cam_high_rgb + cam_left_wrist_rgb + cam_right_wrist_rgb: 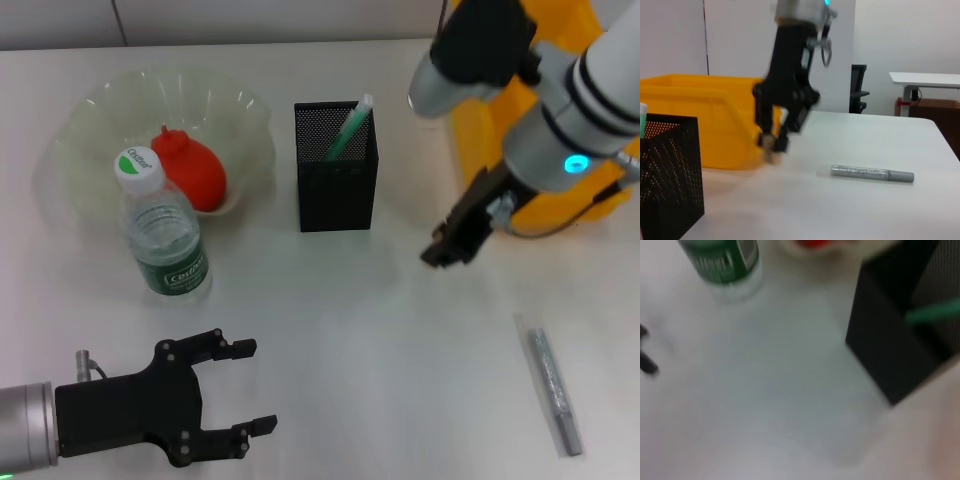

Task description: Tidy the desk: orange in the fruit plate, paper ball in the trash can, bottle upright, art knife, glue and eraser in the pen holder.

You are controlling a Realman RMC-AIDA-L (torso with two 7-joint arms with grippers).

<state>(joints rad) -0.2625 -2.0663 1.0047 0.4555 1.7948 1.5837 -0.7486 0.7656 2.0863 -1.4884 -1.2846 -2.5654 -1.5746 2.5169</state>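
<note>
The red-orange orange (pixel 192 170) lies in the clear fruit plate (pixel 240 110). In front of the plate the bottle (pixel 162 228) stands upright. A green-capped stick (pixel 348 128) leans in the black mesh pen holder (pixel 336 190). My right gripper (pixel 447 248) hangs between the pen holder and the yellow trash can (pixel 520 130). In the left wrist view its fingertips (pixel 774 142) pinch a small tan piece, seemingly the paper ball (pixel 771 151). The silver art knife (pixel 553 388) lies on the table at the front right. My left gripper (pixel 260 385) is open at the front left.
The white table (pixel 380 350) stretches between my two arms. The right wrist view shows the bottle (pixel 720 260), the pen holder (pixel 900 340) and the green stick (pixel 935 312) from above. The trash can stands at the table's right edge.
</note>
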